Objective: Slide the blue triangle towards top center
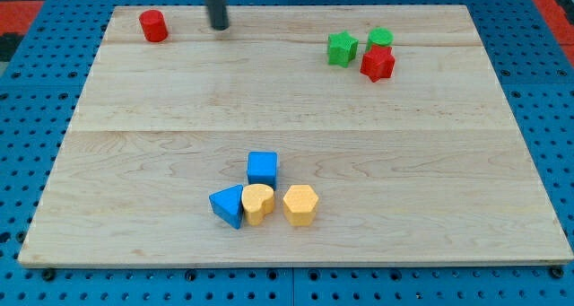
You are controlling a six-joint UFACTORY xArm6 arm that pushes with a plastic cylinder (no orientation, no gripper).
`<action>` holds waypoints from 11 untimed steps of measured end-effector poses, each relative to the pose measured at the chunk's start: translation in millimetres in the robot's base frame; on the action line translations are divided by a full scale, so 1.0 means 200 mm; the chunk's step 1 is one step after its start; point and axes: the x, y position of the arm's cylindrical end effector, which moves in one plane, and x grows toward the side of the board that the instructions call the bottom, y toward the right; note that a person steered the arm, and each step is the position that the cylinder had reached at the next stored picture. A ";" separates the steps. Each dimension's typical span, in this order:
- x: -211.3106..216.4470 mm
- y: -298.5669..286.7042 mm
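The blue triangle point(228, 205) lies near the view's bottom centre on the wooden board point(296, 100). It touches a yellow heart-shaped block point(258, 203) on its right. A blue cube point(263, 168) sits just above them, and a yellow hexagon point(300, 205) lies to the right of the heart. My tip point(219, 26) is at the view's top, left of centre, far above the blue triangle and apart from every block.
A red cylinder point(153, 25) stands at the top left, a little left of my tip. At the top right sit a green star point(342, 48), a green cylinder point(380, 38) and a red star point(378, 64), close together.
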 end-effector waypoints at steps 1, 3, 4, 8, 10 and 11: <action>0.44 0.18; 1.65 -0.24; 2.00 -0.25; 1.22 -0.05; 0.72 -0.07; 0.56 0.04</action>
